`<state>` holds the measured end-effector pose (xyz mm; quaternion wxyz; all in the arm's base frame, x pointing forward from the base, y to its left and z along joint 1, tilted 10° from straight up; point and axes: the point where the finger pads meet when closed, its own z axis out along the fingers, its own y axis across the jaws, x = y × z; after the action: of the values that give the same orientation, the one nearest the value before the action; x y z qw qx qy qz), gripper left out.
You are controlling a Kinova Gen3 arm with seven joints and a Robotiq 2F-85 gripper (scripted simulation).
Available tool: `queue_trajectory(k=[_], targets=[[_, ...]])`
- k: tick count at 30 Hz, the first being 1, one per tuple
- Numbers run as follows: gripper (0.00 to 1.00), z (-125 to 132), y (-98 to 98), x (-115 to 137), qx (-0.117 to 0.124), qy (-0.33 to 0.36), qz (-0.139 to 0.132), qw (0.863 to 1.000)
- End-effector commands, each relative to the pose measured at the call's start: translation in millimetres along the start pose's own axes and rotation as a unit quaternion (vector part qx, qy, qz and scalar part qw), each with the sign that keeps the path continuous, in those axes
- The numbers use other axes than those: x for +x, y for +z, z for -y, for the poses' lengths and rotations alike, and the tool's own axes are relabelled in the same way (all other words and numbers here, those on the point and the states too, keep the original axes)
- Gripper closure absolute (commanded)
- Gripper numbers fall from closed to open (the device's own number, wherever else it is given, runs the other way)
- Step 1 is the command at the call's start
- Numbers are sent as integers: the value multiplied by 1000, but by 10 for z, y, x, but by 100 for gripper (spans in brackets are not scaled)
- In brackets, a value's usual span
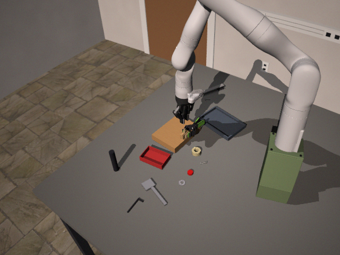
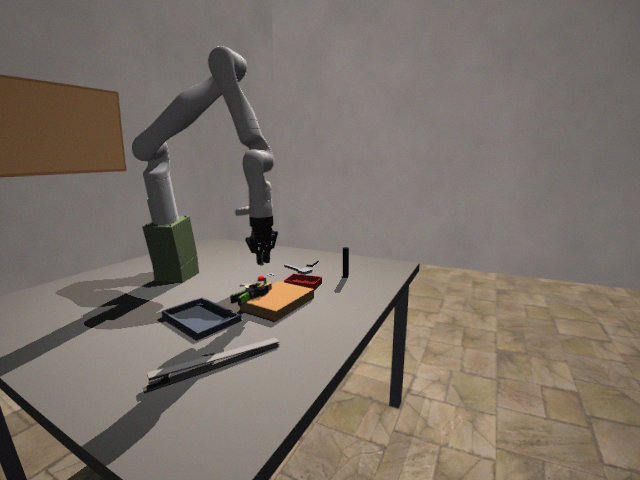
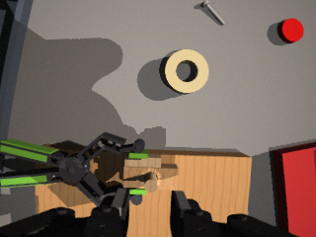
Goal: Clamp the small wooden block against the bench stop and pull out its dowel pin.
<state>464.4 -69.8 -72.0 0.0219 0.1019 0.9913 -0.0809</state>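
My gripper (image 1: 184, 121) (image 2: 263, 261) (image 3: 149, 205) is partly open and empty, pointing down above the bench board (image 1: 166, 134) (image 2: 285, 295) (image 3: 212, 190). The green and black spring clamp (image 1: 193, 127) (image 2: 251, 293) (image 3: 74, 169) lies at the board's edge. In the wrist view its green pads stand on either side of the small wooden block (image 3: 131, 183) and the bench stop (image 3: 150, 162). The dowel pin (image 3: 151, 186) stands up from the block, just beyond the gap between my fingers in the wrist view. Whether anything loose lies between block and stop cannot be told.
A dark blue tray (image 1: 228, 137) and a red tray (image 1: 162, 166) (image 3: 277, 188) flank the board. A tape ring (image 1: 196, 150) (image 3: 173, 74), screw (image 3: 213, 13) and red cap (image 1: 190, 172) (image 3: 290, 31) lie nearby. A black cylinder (image 1: 113, 160) (image 2: 345, 262) stands upright; a mallet (image 1: 158, 195) lies farther off.
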Motion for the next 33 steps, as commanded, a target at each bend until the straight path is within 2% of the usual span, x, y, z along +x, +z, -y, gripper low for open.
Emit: queue_trajectory(k=[1,33], targets=[[66,-3,11,-7,0,0,1,1000],[66,-9,302,-4,0,0,0,1000]])
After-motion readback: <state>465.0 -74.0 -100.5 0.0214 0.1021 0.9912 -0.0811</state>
